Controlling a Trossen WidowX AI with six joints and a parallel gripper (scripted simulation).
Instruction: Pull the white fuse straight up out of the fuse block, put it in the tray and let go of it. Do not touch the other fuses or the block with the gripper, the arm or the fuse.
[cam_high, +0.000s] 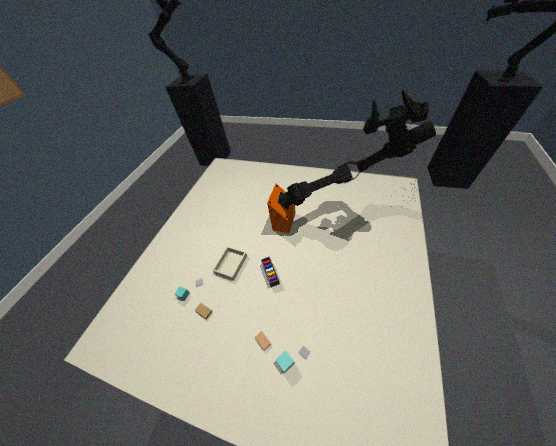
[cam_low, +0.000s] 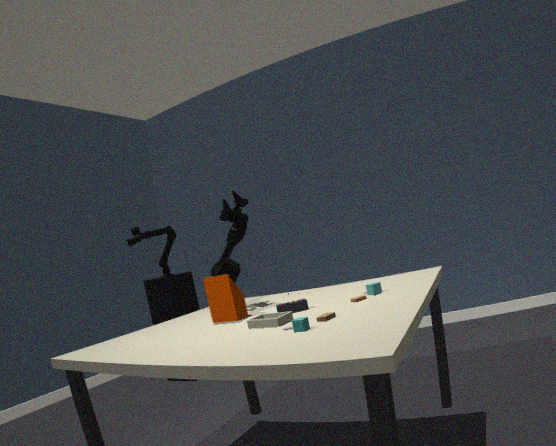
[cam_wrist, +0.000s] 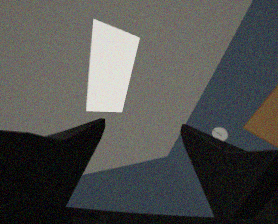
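White fuse (cam_high: 268, 269) sits in the fuse block (cam_high: 270, 272) at centre frame, right of the tray (cam_high: 230, 263); the wide-open, empty end effector (cam_wrist: 142, 131), pointing upward, risks brushing neighbouring fuses when descending.

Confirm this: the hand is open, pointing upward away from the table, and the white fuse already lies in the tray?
Not quite. The white fuse sits in the fuse block, and the tray holds nothing, as the top view shows. The hand is open and points upward.
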